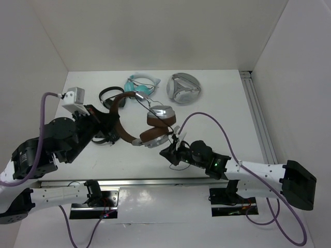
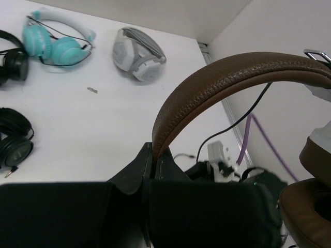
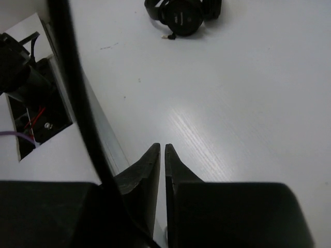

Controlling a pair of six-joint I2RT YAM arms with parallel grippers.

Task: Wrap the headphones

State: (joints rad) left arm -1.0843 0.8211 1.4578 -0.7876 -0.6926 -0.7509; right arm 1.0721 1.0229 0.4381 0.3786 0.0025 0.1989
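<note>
Left hand [image 2: 153, 155] clenches the headphones [image 2: 232, 77] by their headband; right hand [image 3: 161, 155] unclear; two black pairs [image 2: 15, 147] [image 2: 13, 64], one teal pair [image 2: 54, 49].

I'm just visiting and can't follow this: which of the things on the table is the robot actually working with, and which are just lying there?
In use: brown headphones, their black cable, left gripper clamped on the headband.

Lying about: teal headphones, one black pair, a second black pair, grey rounded object.
</note>
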